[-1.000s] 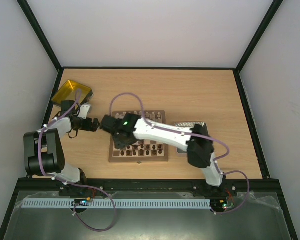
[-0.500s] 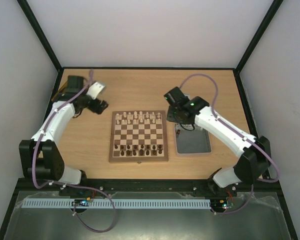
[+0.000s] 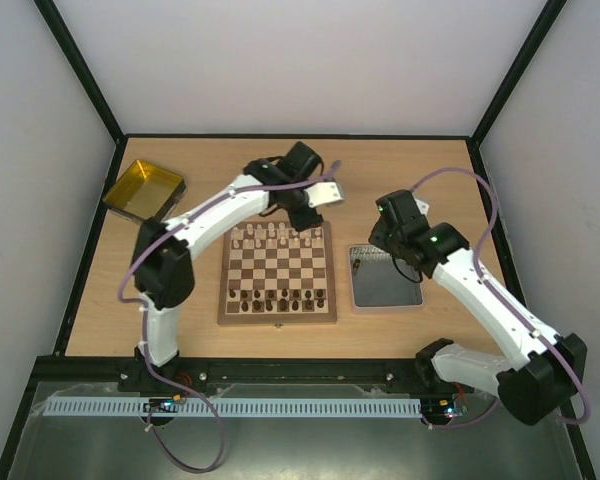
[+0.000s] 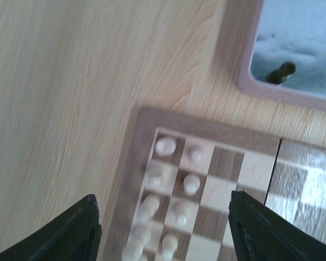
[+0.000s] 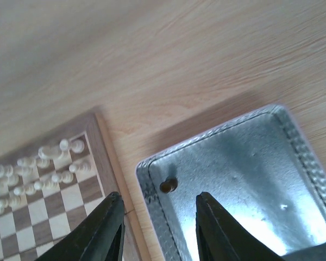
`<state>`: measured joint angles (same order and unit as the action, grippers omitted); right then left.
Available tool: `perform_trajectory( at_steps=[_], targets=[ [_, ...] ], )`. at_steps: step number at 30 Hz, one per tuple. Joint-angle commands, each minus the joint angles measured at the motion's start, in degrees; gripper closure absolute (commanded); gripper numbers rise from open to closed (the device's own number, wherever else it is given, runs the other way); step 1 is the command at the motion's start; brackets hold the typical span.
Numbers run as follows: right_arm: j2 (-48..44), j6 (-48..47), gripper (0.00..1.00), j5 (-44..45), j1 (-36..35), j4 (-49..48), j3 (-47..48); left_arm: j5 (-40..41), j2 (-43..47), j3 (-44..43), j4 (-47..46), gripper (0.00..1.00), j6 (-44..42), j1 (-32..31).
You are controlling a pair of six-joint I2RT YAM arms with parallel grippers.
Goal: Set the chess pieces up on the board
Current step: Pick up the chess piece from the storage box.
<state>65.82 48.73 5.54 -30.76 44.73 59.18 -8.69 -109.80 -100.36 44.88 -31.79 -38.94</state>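
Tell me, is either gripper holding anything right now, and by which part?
Nothing is held. Both are open and empty: the left gripper over the board, the right gripper over the grey tray.

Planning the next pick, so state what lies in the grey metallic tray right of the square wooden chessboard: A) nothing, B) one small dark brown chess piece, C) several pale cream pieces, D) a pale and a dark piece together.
B: the right wrist view shows a single small dark brown chess piece in the grey metallic tray, near its corner beside the square wooden chessboard.
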Motion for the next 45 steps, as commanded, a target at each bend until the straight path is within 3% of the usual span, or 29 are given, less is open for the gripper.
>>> perform_trajectory(
  at_steps=[1, 7, 15, 29, 40, 45],
  targets=[
    [-4.97, 3.45, 0.63, 8.08, 1.35, -0.53, -1.20, 0.85, -6.69, -9.98, 6.43, 0.37, -1.25, -2.95],
    [-11.75, 4.98, 0.52, 14.55, 3.02, 0.00, -1.14, -8.40, -14.06, -20.76, 11.31, 0.50, -1.67, -7.52],
    [-14.17, 5.80, 0.43, 15.46, 4.48, 0.33, -2.75, -12.40, -20.89, -23.28, 14.41, 0.67, -3.70, -11.63],
    [-15.89, 6.57, 0.42, 9.61, 5.09, -2.47, -9.10, -11.87, -28.27, -27.36, 12.39, 0.58, -5.03, -13.97],
    [-14.50, 5.05, 0.42, 7.91, 6.44, -4.12, -9.96, -9.81, -32.41, -28.93, 11.96, 0.59, -6.16, -14.80],
    [-14.23, 4.62, 0.42, 5.66, 7.67, -5.14, -11.14, -4.79, -33.72, -28.98, 12.08, 0.61, -7.96, -15.99]
  ],
)
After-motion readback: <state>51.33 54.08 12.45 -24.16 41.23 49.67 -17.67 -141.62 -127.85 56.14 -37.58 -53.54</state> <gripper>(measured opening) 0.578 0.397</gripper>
